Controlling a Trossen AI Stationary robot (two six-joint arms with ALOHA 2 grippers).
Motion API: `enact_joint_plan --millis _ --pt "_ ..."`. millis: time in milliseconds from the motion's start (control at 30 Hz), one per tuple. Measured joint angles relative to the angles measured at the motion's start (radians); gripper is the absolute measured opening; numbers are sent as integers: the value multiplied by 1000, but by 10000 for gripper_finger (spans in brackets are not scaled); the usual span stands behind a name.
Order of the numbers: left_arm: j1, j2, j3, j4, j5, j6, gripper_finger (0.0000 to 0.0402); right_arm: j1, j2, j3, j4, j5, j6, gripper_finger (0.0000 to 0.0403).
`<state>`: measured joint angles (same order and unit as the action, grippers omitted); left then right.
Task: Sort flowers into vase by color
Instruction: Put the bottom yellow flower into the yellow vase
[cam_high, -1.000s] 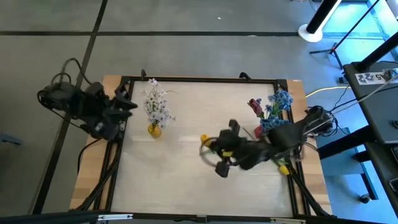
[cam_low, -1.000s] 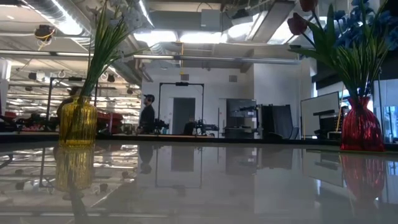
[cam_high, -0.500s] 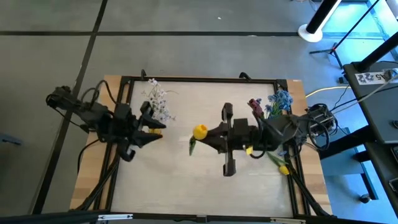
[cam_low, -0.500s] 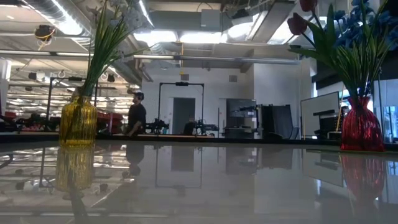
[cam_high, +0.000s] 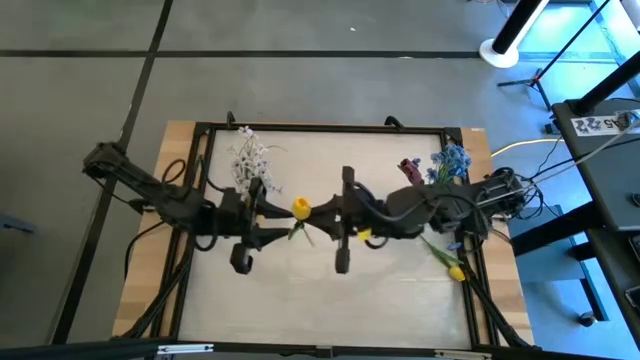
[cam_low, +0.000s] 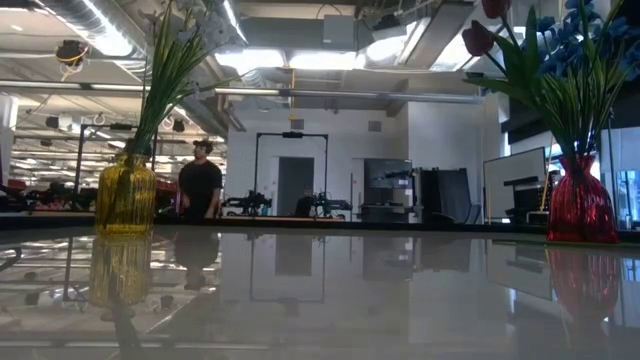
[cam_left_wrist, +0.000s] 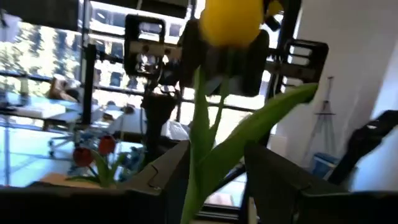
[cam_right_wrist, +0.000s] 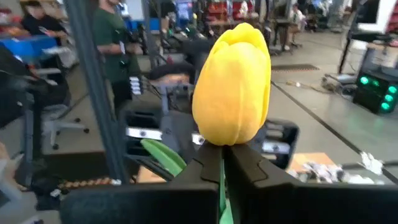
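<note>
A yellow tulip (cam_high: 300, 208) with a green stem and leaf is held above the table's middle by my shut right gripper (cam_high: 322, 213), which reaches in from the right. My left gripper (cam_high: 280, 222) comes from the left and is open. In the left wrist view its fingers (cam_left_wrist: 214, 168) stand on either side of the tulip's stem (cam_left_wrist: 198, 155); I cannot tell whether they touch it. White sprigs (cam_high: 250, 165) stand in a yellow vase (cam_low: 125, 195). Blue clusters and dark red tulips (cam_high: 440, 170) stand in a red vase (cam_low: 580, 205). Neither gripper shows in the low view. My right gripper (cam_right_wrist: 222, 165) pinches the tulip's stem (cam_right_wrist: 222, 186) between its two fingers, just under the yellow head (cam_right_wrist: 233, 93). It comes in level from the table's right. The tulip is lifted clear of the table, its head beyond the fingertips.
Another yellow tulip (cam_high: 450, 262) lies on the table near the right edge. A black frame (cam_high: 320, 127) runs around the tabletop. The left arm covers the yellow vase in the high view. A person (cam_low: 200, 185) walks in the room behind the table.
My right gripper has carried the yellow tulip from the table's right side toward the middle, clear of the table. My left gripper has swung in from the left edge to meet it, its open fingers now around the stem. The person behind has walked leftward.
</note>
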<state>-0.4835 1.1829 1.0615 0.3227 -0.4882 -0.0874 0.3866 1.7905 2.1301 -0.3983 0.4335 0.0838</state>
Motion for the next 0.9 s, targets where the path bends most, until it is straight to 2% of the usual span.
enact_joint_plan --millis 200,333,433,533,633,767,833,900 --pt "31 38 0 12 -13 18 149 -26 40 0 24 -6 44 5" --pt "34 41 0 -3 -95 20 149 -34 48 -1 25 -49 46 5" --pt "34 40 0 1 -154 39 149 -35 45 0 19 -20 51 5" --pt "37 40 0 2 -158 46 143 -34 45 0 15 1 53 5" --pt "42 40 0 -4 -158 48 113 -35 45 0 2 3 54 5" --pt "26 40 0 -5 -232 130 32 -36 45 0 -18 18 68 10" --pt "10 40 0 -4 -255 175 11 -37 45 0 -19 16 69 26" --pt "3 40 0 -3 -260 189 8 -34 45 0 -22 8 69 57"
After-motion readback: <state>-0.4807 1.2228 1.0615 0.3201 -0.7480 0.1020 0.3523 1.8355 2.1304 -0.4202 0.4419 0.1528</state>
